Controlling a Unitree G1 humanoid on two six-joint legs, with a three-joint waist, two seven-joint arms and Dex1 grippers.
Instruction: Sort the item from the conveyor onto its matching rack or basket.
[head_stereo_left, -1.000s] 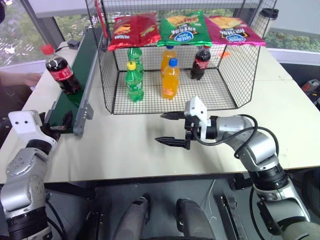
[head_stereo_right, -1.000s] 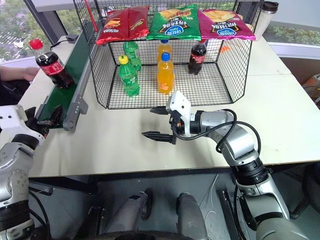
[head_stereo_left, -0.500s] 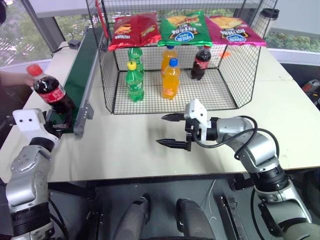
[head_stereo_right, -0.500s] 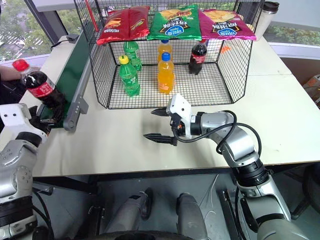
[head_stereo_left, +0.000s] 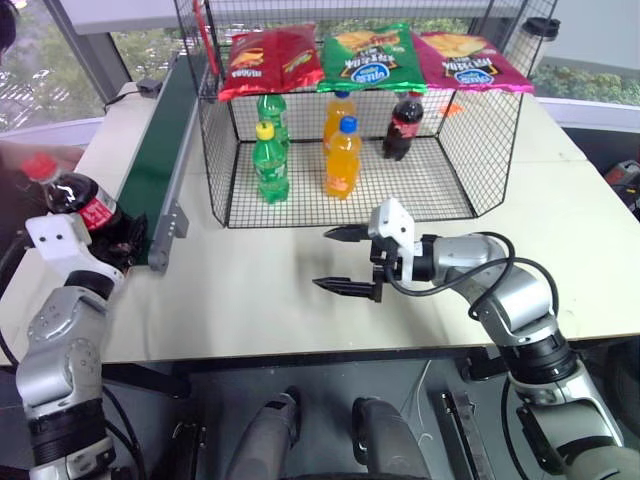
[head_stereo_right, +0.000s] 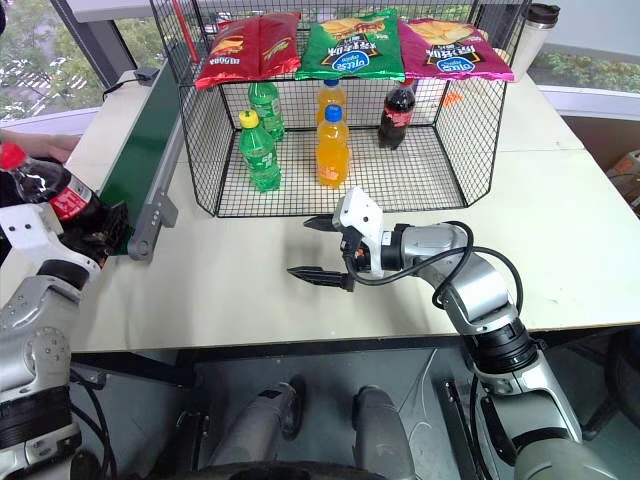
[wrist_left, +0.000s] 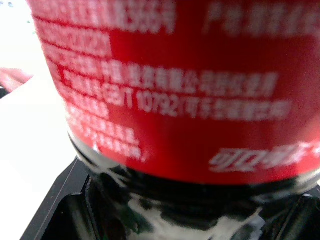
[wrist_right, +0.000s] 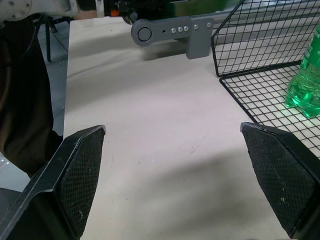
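The cola bottle (head_stereo_left: 78, 198), red-capped and red-labelled, leans to the left at the near end of the dark green conveyor (head_stereo_left: 155, 150). My left gripper (head_stereo_left: 122, 238) is shut on its lower part, and the red label (wrist_left: 175, 100) sits close up in the left wrist view. The black wire-mesh cage (head_stereo_left: 455, 150) stands on the table right of the belt. My right gripper (head_stereo_left: 327, 259) hangs open over the bare tabletop in front of the cage, pointing left, with nothing between its fingers (wrist_right: 75, 175).
Inside the cage stand two green bottles (head_stereo_left: 270, 160), two orange bottles (head_stereo_left: 342, 155) and another cola bottle (head_stereo_left: 403, 125); three chip bags (head_stereo_left: 370, 55) lie on its top. A person's hand (head_stereo_right: 45, 148) rests at the far left. A tumbler (head_stereo_left: 535, 35) stands at the back right.
The cola bottle came down the belt to its near end. My left gripper, open before, has shut on it. The right arm kept still.
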